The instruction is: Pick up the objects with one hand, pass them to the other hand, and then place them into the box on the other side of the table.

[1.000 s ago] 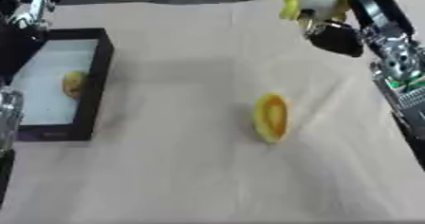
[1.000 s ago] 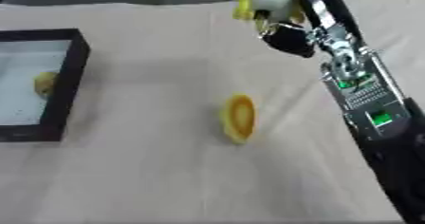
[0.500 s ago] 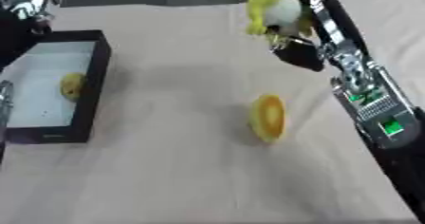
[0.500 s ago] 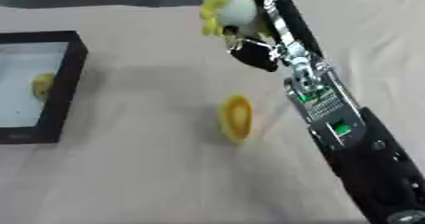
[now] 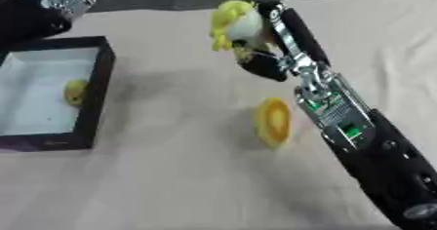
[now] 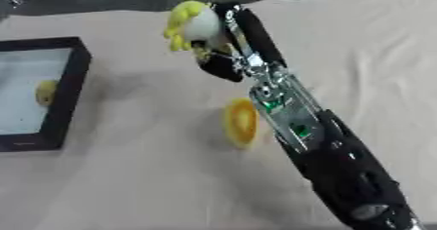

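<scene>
My right hand (image 5: 266, 53) is raised over the far middle of the table, shut on a yellow and white toy (image 5: 232, 23). A yellow-orange round object (image 5: 273, 121) stands on edge on the cloth just below that hand, beside my right forearm. The black box (image 5: 101, 85) with a white inside lies at the left and holds a small yellow object (image 5: 75, 91). My left arm shows at the upper left corner, above the box; its hand (image 5: 64, 0) is blurred and partly cut off.
A beige cloth (image 5: 170, 175) covers the table. My right forearm (image 5: 358, 141) runs from the lower right up across the right half. The table's far edge lies along the top.
My right arm has swung left and toward the middle with the toy, from the far right. The left arm has shifted a little at the upper left. The camera has shifted slightly.
</scene>
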